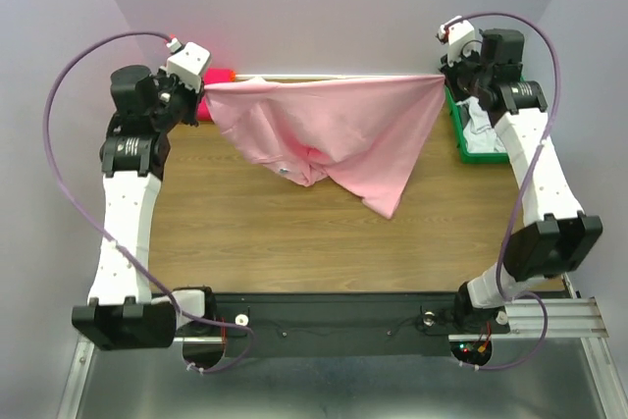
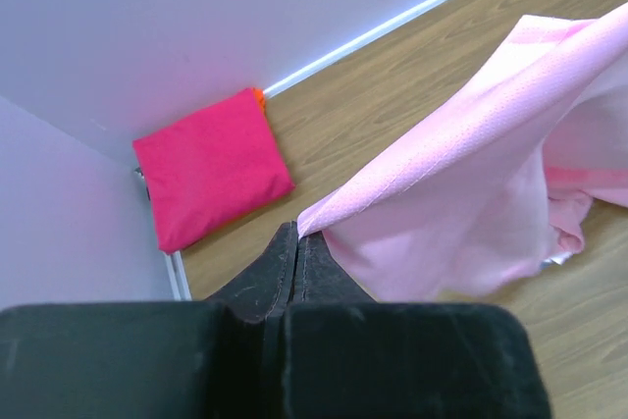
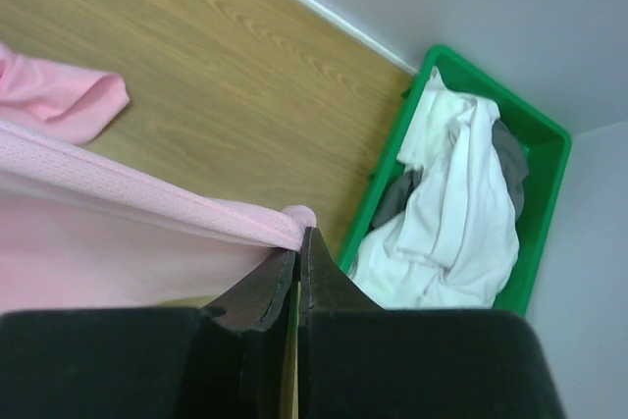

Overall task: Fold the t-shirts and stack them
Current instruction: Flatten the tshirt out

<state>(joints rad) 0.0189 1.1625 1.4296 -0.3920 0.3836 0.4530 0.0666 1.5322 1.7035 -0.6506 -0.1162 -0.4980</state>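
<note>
Step in hand, as judged: spreading the light pink t-shirt (image 1: 324, 134) so it can be laid flat for folding. It hangs stretched between both arms above the far side of the tabletop (image 1: 294, 242), top edge taut, lower part sagging in a bunch onto the wood.

To do this well, both ends should come down level, with tension kept across the edge. The cloth should be drawn so the bunched part opens out rather than creasing under.

The left end effector (image 2: 297, 242) is closed, pinching one corner of the shirt. The right end effector (image 3: 302, 242) is likewise closed on the opposite corner.

The folded magenta t-shirt (image 2: 211, 179) lies in the far left corner. White and grey t-shirts (image 3: 451, 203) sit in the green bin (image 3: 545, 144).
</note>
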